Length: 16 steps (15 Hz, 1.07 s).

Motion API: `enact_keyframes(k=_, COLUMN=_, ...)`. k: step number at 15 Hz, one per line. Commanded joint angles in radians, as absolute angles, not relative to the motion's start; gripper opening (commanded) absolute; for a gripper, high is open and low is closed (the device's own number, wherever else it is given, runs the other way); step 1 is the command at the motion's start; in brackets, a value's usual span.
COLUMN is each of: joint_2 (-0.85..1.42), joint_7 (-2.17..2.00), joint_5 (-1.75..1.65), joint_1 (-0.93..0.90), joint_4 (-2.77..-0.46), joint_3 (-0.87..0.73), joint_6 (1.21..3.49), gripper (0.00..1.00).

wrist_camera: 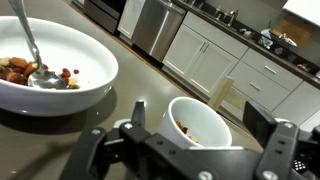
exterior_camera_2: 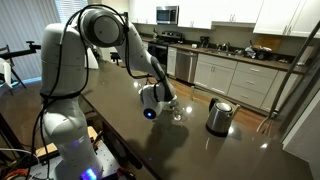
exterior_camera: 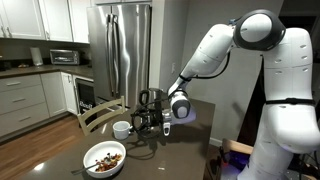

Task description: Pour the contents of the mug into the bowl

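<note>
kitchen w/ white cabinets (exterior_camera: 20, 20), steel fridge (exterior_camera: 125, 48)

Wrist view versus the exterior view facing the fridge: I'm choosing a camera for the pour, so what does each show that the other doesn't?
Both views make out the spoon in the bowl. Only the exterior view shows the fridge and the arm. Both show the bowl, the mug and the open fingers by the mug.

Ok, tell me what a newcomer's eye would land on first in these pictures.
The big white robot arm dominates, reaching over the dark table with its open gripper close to the small white mug. Beside the mug sits the wide white bowl holding a spoon and brownish food.
</note>
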<state>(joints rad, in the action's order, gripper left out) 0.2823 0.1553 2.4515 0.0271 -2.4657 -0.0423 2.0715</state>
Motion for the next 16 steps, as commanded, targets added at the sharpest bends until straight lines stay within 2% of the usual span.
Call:
enact_keyframes(k=1, joint_2=0.281, joint_7=0.14, joint_5=2.515, joint_1=0.013, joint_4=-2.495, joint_3=-0.035, joint_6=2.045, gripper=1.0)
enact_keyframes(k=7, joint_2=0.333, joint_7=0.112, joint_5=2.662, joint_1=0.018, joint_4=-2.508, joint_3=-0.022, joint_6=1.956, gripper=1.0)
enact_keyframes(k=8, joint_2=0.343, joint_7=0.084, joint_5=2.603, joint_1=0.107, joint_4=-2.504, joint_3=0.001, joint_6=1.933, gripper=1.0)
enact_keyframes(k=14, joint_2=0.41, joint_7=0.084, joint_5=2.608, joint_1=0.238, joint_4=-2.486, joint_3=0.08, joint_6=1.898, gripper=1.0)
enact_keyframes(k=16, joint_2=0.397, joint_7=0.094, joint_5=2.608, joint_1=0.208, joint_4=-2.496, joint_3=0.054, joint_6=1.919, gripper=1.0)
